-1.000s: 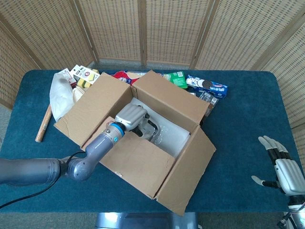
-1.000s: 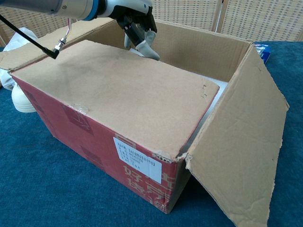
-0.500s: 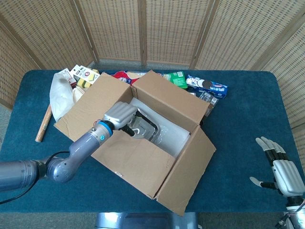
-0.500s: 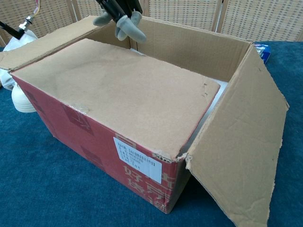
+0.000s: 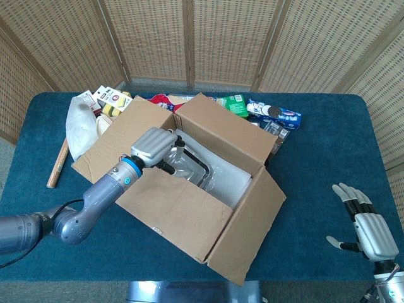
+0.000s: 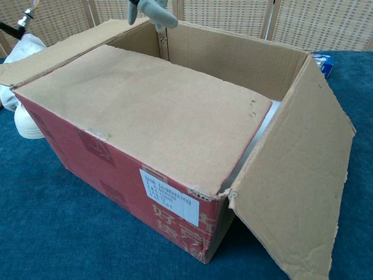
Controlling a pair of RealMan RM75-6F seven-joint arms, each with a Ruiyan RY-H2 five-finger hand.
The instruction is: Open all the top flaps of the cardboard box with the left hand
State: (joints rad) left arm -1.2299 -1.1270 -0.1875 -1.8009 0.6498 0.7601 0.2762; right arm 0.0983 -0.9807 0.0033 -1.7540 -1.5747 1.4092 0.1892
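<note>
On the blue table (image 5: 315,158), we've lifted our empty, open left hand (image 5: 153,146) clear of the cardboard box (image 5: 183,183), near flap (image 6: 145,111) still closed.

So there's a dark blue cloth (image 5: 328,158) over the table, and behind it a woven wicker screen (image 5: 221,38) with wooden slats runs along the back. A bunch of groceries sits piled at the far edge: a blue cookie package (image 5: 274,114) lying on its side, a green packet (image 5: 234,103) just beside it, something in a red wrapper (image 5: 161,100), and a small card-backed pack (image 5: 108,96) near a yellow item (image 5: 113,110). Over on the left there's a white plastic bag (image 5: 79,126), and a wooden stick (image 5: 57,165) lies on the cloth beside it.
</note>
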